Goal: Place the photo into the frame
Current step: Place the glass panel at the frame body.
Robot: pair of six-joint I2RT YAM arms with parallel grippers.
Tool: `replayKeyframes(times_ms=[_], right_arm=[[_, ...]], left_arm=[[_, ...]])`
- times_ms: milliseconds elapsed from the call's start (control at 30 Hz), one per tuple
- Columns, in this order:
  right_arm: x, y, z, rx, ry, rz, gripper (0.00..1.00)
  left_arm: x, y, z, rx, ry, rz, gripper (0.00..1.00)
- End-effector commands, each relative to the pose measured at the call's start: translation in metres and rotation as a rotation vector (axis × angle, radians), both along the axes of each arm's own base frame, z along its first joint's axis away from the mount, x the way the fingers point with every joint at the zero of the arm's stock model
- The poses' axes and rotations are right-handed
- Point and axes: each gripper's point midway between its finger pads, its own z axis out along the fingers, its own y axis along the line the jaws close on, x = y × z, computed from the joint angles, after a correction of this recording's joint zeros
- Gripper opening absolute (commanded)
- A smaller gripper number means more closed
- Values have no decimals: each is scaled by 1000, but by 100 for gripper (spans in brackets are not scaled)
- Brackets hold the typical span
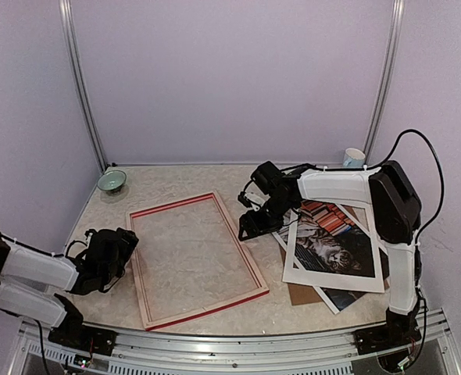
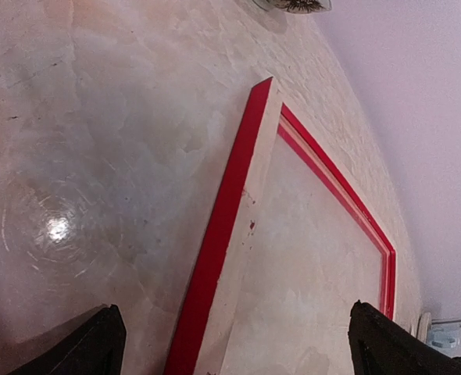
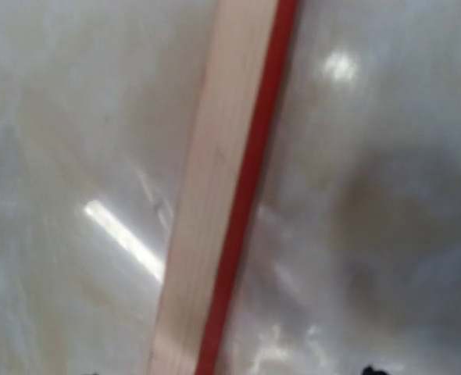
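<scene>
near left, the left jaws gape wide and empty beside the frame, lying back up and unfilled on the bench; right of it the photo lies under a white mat, not yet inserted; farther, the right jaws hover open over the frame's right rail.

You had the frame lying flat just left of the table's centre, pale wood back up and thin red edges showing. It was turned slightly askew, with bare tabletop visible through its opening. The photo, a grey tabby cat on colourful stacked books, lay face up to its right, skewed, partly covered and apart from the frame.
</scene>
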Motion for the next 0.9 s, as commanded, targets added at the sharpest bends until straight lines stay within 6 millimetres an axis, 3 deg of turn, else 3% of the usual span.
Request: replayKeyframes(times_ms=[0,133,300,867], right_arm=[[-11,1,10,108,34,1,72],[-18,-4,-2,149,83,-6,72],[-28,3,-10,214,138,18,72],[-37,22,3,321,158,57,72]], left_arm=[[6,-12,-20,40,94,-57,99],[23,-22,-16,44,81,-71,99],[42,-30,-7,55,63,-91,99],[121,-56,7,69,40,-177,99]])
